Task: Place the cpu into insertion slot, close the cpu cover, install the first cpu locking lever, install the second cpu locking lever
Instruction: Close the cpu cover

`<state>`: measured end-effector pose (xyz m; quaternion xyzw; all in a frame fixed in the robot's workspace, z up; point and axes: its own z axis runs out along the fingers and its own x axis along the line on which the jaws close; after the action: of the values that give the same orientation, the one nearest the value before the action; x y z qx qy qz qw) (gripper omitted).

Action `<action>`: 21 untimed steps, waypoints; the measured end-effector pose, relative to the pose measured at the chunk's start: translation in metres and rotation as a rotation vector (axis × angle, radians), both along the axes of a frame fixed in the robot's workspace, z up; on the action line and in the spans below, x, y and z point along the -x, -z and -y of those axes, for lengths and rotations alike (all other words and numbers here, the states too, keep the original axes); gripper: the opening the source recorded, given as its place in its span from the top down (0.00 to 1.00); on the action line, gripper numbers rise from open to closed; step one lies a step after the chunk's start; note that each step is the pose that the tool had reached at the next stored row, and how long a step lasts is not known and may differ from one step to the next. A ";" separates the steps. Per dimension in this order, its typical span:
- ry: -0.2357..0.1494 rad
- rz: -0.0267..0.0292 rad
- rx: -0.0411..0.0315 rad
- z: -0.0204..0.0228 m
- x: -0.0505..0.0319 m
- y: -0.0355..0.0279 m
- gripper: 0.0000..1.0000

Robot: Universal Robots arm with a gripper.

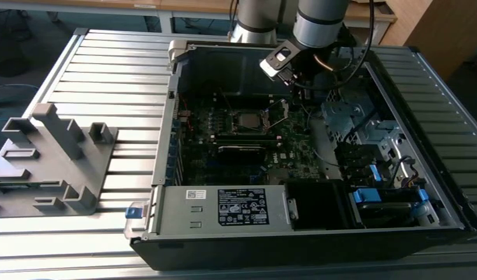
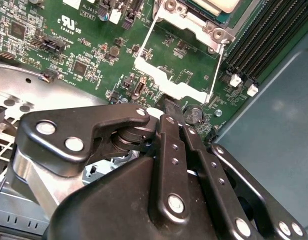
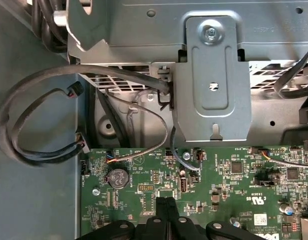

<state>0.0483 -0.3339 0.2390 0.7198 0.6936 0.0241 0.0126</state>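
The gripper [image 2: 169, 106], fingers pressed together, is resting its tip at the free edge of the cpu cover [image 2: 154, 67], which is lying swung open beside the insertion slot [image 2: 186, 25] holding the cpu [image 2: 214, 6]; lifting evenly about the hinge is probably serving best

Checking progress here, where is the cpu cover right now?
In the second wrist view the cpu cover stands open, clear of the cpu, its free edge just ahead of the fingers, near the round coin battery.
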 end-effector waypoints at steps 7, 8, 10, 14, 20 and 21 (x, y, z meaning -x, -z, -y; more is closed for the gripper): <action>0.000 -0.0198 0.0000 -0.0001 0.0000 0.0002 0.89; 0.000 -0.0203 0.0002 -0.0001 0.0000 0.0002 0.89; 0.000 -0.0212 0.0000 -0.0001 0.0000 0.0002 0.89; 0.000 -0.0214 -0.0001 -0.0001 0.0032 0.0003 0.89; 0.000 -0.0082 0.0002 0.0000 0.0273 0.0002 0.89; 0.000 -0.0040 0.0002 0.0000 0.0318 0.0002 0.89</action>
<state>0.0165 -0.3339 0.2388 0.7199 0.6936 0.0226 0.0112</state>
